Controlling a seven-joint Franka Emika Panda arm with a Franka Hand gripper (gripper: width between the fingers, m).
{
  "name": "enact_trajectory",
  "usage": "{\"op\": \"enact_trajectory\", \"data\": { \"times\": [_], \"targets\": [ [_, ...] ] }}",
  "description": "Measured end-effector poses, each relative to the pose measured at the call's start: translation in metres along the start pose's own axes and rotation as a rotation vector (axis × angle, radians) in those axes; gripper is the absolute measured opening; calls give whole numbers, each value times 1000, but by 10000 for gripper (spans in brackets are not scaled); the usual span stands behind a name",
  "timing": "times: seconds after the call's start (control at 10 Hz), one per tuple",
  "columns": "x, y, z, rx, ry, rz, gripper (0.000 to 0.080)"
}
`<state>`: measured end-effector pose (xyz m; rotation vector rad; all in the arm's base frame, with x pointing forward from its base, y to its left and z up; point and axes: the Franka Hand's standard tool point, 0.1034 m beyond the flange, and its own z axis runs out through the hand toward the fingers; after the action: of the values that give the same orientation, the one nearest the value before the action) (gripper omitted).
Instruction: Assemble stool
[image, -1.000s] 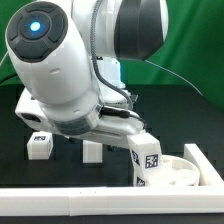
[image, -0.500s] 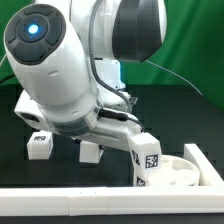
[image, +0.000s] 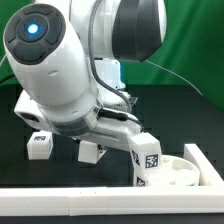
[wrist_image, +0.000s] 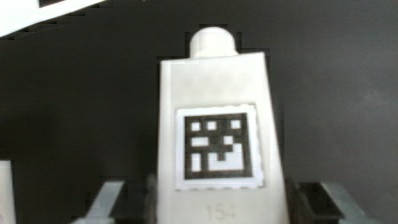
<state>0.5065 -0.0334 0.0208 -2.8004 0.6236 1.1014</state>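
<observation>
Two grey fingers of robot gripper flank white blocky plastic stool leg, one on each side of its lower end. Jaws drawn in, pinching that leg. Leg's black-and-white square tag faces wrist camera; rounded peg at end far from jaws.

Exterior view: same leg under arm, slightly tilted; resting on black table or just off it, cannot tell. Second white blocky leg near, toward exterior view's left. Third tagged leg upright at edge of white round ring-like seat disc, toward exterior view's right. Long white border rail along front.
</observation>
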Motion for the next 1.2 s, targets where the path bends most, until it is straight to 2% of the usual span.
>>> {"op": "enact_trajectory", "data": {
  "times": [0.5,0.6,0.7,0.9,1.0,1.1,1.2],
  "targets": [
    [-1,0,-2,1,2,-1,337],
    [-12,-2,-16,8,-3,-5,337],
    [-30,-6,-36,27,11,-12,337],
    [-57,-18,-51,31,-22,8,337],
    [-56,-28,-54,26,17,15,337],
    [-53,-34,-56,36,86,0,338],
    [-47,-39,-61,60,217,-6,338]
  ]
}}
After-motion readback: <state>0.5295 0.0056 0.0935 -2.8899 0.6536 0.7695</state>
